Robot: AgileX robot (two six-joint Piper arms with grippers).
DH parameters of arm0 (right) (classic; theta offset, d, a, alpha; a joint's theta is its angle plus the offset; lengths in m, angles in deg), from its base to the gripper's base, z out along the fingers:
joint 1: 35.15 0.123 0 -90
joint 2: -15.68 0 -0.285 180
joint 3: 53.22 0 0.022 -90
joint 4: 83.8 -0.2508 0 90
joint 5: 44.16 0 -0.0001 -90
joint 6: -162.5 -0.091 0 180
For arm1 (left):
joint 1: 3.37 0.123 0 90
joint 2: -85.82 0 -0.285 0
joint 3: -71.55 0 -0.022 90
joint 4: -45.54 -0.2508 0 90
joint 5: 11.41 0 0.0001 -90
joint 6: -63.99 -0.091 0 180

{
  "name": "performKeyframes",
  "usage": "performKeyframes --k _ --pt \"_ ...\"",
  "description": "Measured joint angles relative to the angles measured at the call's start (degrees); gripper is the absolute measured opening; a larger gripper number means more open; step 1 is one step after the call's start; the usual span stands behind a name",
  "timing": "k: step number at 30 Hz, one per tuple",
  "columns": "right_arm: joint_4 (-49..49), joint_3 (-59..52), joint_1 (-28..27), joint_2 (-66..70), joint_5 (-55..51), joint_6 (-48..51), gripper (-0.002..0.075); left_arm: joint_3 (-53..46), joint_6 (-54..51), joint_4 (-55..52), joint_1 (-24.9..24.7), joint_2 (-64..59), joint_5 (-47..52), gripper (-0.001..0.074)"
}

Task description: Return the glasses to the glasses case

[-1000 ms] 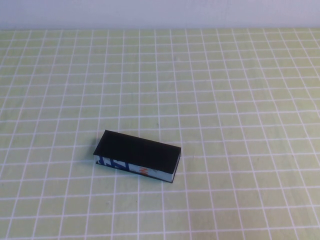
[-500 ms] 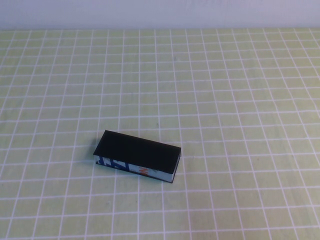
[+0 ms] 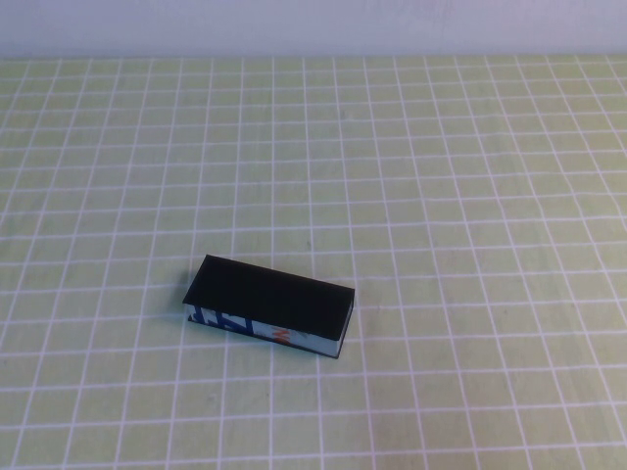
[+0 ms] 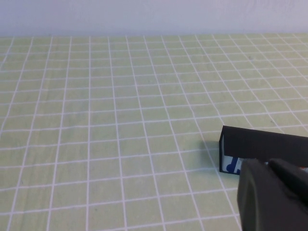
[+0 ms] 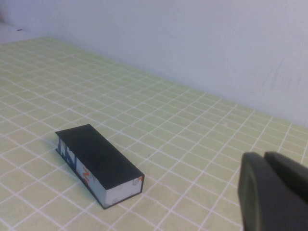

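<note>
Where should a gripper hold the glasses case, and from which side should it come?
Probably from above, across the short width of the glasses case, near its middle: it lies flat, long and narrow. Both grippers, left gripper and right gripper, wait shut, away from it.

High view looks steeply down; both wrist views sit low, oblique, sharing glasses case [image 3: 267,305] on table [image 3: 470,196].

Looks like a staged robot test setup, lab-type, not a home or shop. The bench [image 3: 470,196] is covered edge to edge with a pale green cloth printed in a white square grid, backed by a plain, bare, pale bluish-white wall [image 5: 192,43]. Only one item lies on it, a closed rectangular black-topped glasses case with a light blue-white printed side [image 3: 269,304], and the wrist views show the same plain surroundings.
</note>
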Motion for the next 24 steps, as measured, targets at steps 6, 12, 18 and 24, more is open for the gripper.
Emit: performKeyframes --k 6,12,18,24 --pt "0.00 0.00 0.00 0.00 0.00 0.00 -0.0017 -3.32 0.47 -2.88 0.00 0.00 -11.32 -0.0004" --pt "0.00 0.00 0.00 0.00 0.00 0.00 -0.0017 -14.84 6.62 -6.22 -1.00 3.03 -27.15 -0.0004" --pt "0.00 0.00 0.00 0.00 0.00 0.00 -0.0017 -25.88 11.57 -9.27 -4.44 3.75 -33.15 -0.0004" --pt "0.00 -0.07 0.00 0.00 0.00 0.00 -0.0017 -30.27 15.55 -12.54 -7.98 3.75 -36.47 -0.0004"
